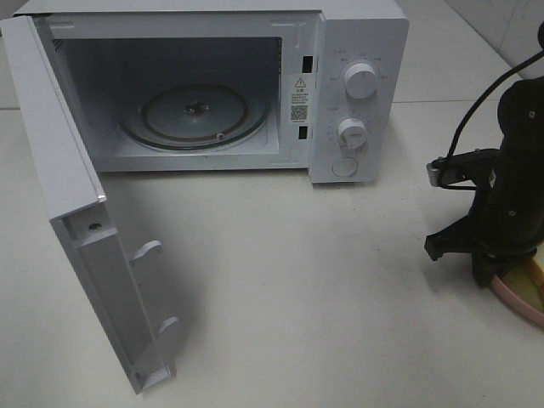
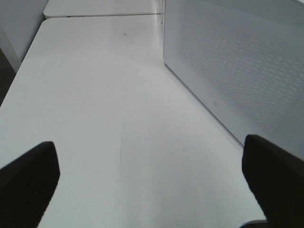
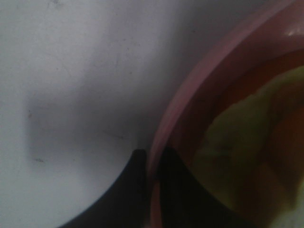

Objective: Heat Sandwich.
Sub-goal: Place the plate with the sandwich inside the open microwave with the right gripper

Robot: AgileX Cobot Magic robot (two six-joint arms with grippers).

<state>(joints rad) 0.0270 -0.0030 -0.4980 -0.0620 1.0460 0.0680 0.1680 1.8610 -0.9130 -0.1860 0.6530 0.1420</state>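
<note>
1. One white table [image 1: 323, 297] lay under both pincers and bore everything else.
2. One white microwave [image 1: 361, 34] stood well apart from the right pincer [image 3: 151, 161], off to that pincer's left.
3. Its one door [image 1: 59, 170] hung wide open, on the side of the microwave farthest from the right pincer.
4. One round glass turntable [image 1: 170, 140] lay bare inside the open cavity, well apart from the right pincer.
5. One white dotted panel [image 2: 237, 71] rose just beside the left pincer [image 2: 152, 190]; which part of the microwave it was could not be told.
6. One pink plate [image 3: 190, 90] sat directly beneath the right pincer, whose two dark fingers [image 3: 128, 190] were clamped on its rim, one outside and one inside.
7. The left pincer's two fingers [image 2: 28, 185] stood wide apart over bare table, holding nothing.
8. One sandwich [image 3: 247, 137], blurred yellow-green, lay on the plate just beside the right pincer's inner finger.
9. Two knobs, upper [image 1: 360, 81] and lower [image 1: 351, 132], sat on the microwave's front panel, on the side nearest the right pincer.
10. One round button [image 1: 344, 167] sat below them.
</note>
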